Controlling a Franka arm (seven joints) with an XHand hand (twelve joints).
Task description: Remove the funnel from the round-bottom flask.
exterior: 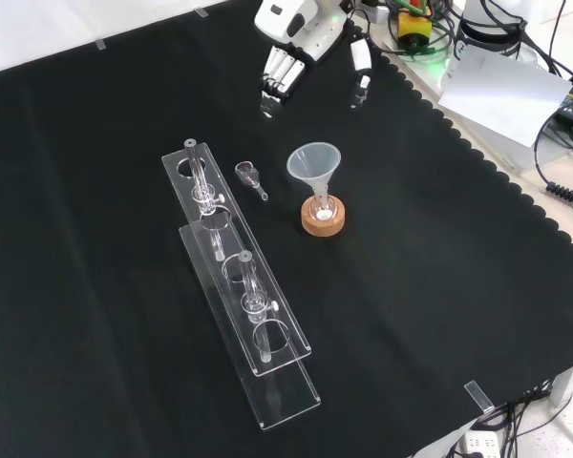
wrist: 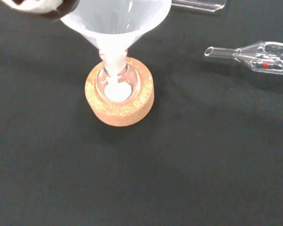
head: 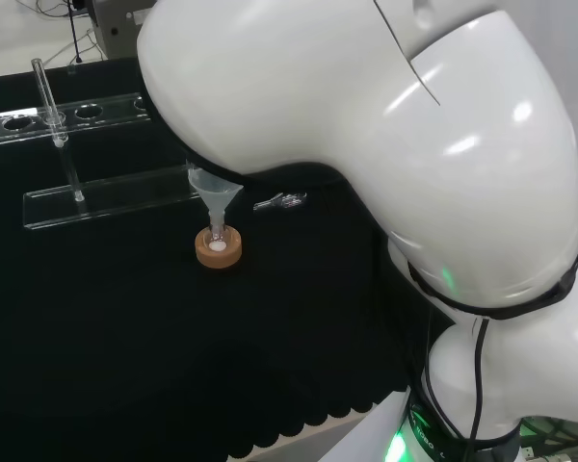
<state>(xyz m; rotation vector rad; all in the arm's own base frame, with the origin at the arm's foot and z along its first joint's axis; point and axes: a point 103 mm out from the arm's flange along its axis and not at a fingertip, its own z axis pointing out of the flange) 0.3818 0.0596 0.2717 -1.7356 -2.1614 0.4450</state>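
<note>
A translucent plastic funnel [exterior: 314,164] stands stem-down in a small round-bottom flask [exterior: 323,207] on a cork ring [exterior: 323,221], mid-counter in the front view. It looks light and slippery; its rim offers the best hold. The hand [exterior: 285,69] hovers far behind, fingers [exterior: 275,74] relaxed, holding nothing

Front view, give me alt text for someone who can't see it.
A clear funnel sits in a round-bottom flask on a cork ring on black cloth. The robot hand hangs above, fingers straight, touching nothing. A clear rack stands left.

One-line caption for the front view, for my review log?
Hand open above funnel seated in flask on cork ring.
</note>
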